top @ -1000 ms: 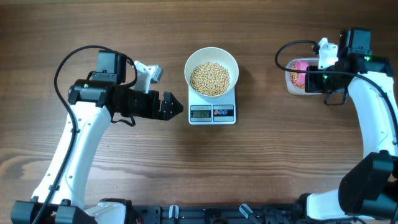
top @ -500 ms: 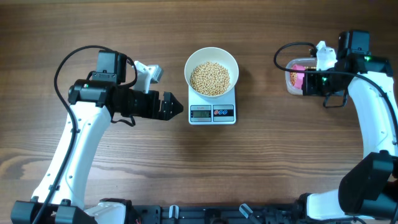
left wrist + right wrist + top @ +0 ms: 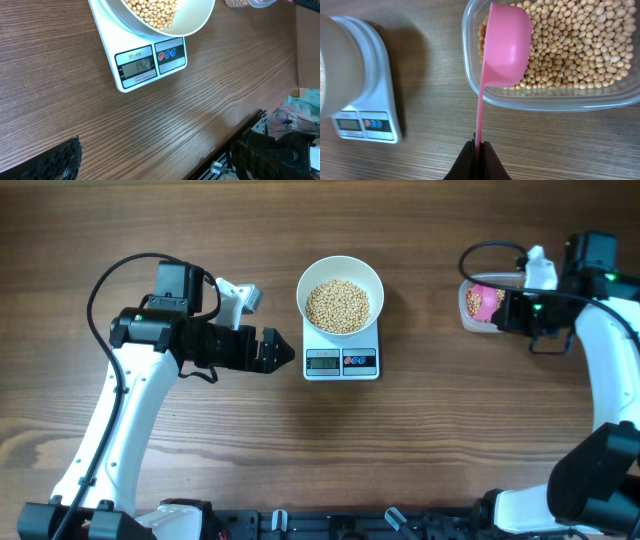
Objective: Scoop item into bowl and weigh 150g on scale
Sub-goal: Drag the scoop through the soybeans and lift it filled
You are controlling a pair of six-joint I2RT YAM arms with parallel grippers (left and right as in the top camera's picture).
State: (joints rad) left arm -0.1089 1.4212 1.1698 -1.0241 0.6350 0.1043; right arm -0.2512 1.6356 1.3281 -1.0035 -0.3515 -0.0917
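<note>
The white bowl (image 3: 340, 280) stands on the scale (image 3: 341, 363) and holds a heap of tan beans (image 3: 338, 306). My left gripper (image 3: 285, 352) is open just left of the scale, empty. In the left wrist view the scale (image 3: 150, 62) shows three digits under the bowl (image 3: 192, 22). My right gripper (image 3: 479, 147) is shut on the thin handle of the pink scoop (image 3: 506, 47). The scoop's cup hangs over the left end of the clear tub (image 3: 545, 97), rounded back toward the camera. The tub is full of beans (image 3: 580, 45).
The clear tub (image 3: 468, 308) sits at the far right of the wooden table, with the pink scoop (image 3: 484, 300) over it. Bare wood lies between tub and scale. The table's front edge and a dark rail (image 3: 235, 150) show in the left wrist view.
My right arm has moved only a little, and the pink scoop still shows over the tub. The left arm, bowl and scale have not moved.
</note>
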